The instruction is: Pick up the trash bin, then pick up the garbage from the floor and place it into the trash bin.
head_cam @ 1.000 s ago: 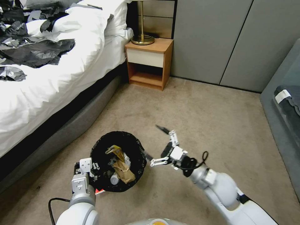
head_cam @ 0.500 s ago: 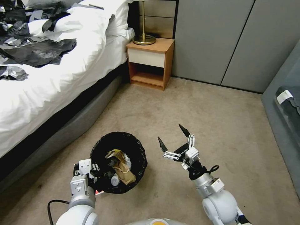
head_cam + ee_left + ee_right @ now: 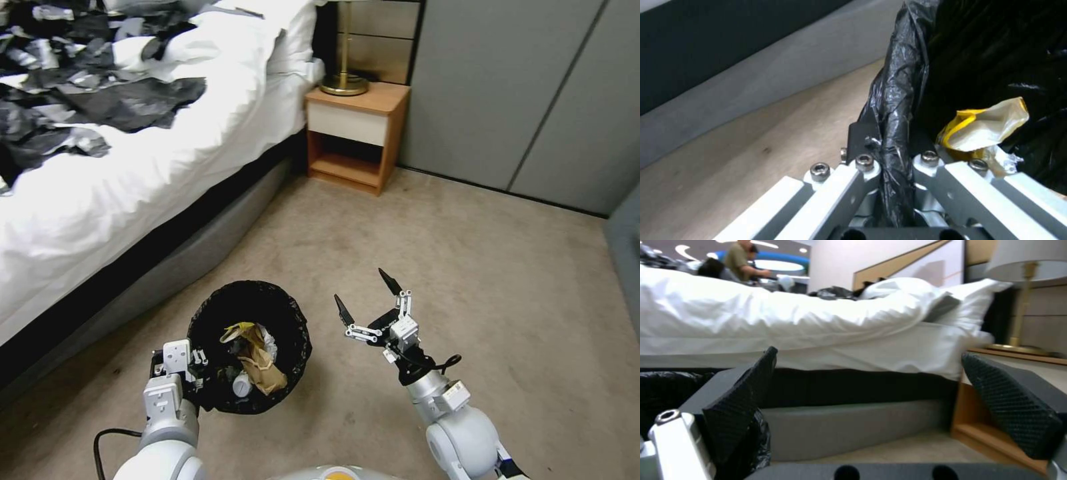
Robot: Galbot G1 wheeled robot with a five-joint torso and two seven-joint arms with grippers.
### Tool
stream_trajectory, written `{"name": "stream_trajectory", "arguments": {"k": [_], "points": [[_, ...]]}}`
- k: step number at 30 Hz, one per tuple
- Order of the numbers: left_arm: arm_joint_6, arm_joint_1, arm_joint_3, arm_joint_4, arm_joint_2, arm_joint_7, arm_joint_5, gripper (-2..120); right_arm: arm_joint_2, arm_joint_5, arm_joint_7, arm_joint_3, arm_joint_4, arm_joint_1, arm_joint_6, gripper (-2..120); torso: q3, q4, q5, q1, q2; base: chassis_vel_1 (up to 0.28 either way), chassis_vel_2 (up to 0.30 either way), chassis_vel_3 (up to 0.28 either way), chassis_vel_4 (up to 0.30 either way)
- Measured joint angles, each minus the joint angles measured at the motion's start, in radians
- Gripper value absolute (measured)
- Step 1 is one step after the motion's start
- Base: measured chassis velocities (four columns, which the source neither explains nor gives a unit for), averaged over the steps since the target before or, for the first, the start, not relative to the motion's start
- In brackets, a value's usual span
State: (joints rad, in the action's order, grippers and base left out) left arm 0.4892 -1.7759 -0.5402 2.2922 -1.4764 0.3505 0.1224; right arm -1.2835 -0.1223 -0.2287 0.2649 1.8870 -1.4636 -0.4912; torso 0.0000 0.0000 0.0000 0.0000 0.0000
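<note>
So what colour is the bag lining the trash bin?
Black and glossy; the left wrist view shows the bag best.

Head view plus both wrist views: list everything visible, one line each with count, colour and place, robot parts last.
trash bin: one, black-bag lined, on the floor beside the bed, rim pinched by the left gripper.
garbage: several pieces, brown paper, yellow wrapper, white bits, inside the bin.
floor: beige carpet, bare around the bin.
bed: one, white bedding, grey base, robot's left.
black bags: several, black and grey, crumpled on the bed.
nightstand: one, wood with a white drawer, by the bedhead.
lamp: one, brass base, on the nightstand.
left gripper: shut on the bin's rim.
right gripper: open, empty, above the floor right of the bin.
</note>
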Motion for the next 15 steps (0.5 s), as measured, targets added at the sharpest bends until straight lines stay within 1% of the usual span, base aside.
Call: {"name": "stream_trajectory", "arguments": {"k": [7,15], "points": [[0.000,-0.007,-0.001,0.006,-0.002,0.000,-0.003,1,0.007,0.000,-0.002,0.000,-0.003,0.004,0.001,100,0.000,0.0000,0.0002,0.000,0.000,0.121,0.130,0.117,0.110],[0.000,-0.027,0.010,0.037,-0.003,0.000,-0.011,1,0.016,0.000,-0.006,0.001,-0.003,0.008,0.005,100,0.000,-0.0001,0.0000,0.000,0.000,0.113,0.123,0.117,0.119]]}}
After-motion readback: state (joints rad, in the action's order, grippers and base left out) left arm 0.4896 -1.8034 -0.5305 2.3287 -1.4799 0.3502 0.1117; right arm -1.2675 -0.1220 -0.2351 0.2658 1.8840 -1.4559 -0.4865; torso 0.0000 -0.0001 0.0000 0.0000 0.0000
